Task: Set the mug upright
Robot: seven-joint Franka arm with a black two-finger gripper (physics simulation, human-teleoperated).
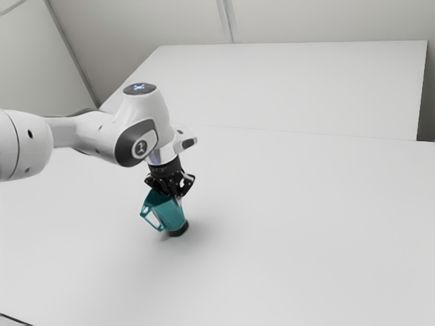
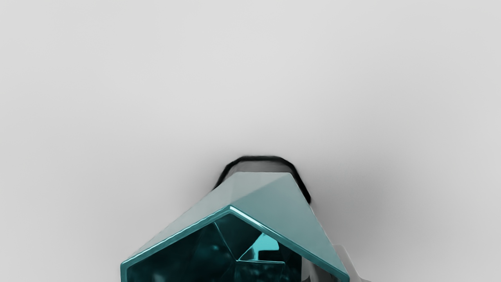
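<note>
Though the mug leans, teal facets, glossy rim

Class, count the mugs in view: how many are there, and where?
1: the teal mug, tilted, just below the gripper, at the white table. The arm might hide another.

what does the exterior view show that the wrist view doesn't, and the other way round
The exterior view's own: the white Franka arm reaching in from that view's left, the black gripper at the top of the tilted teal mug, and the mug's handle, toward the exterior view's left.

The wrist view's own: a close look past the angular rim into the mug's dark, faceted inside.

Shared: the teal mug, its black base and the pale table around it.
</note>
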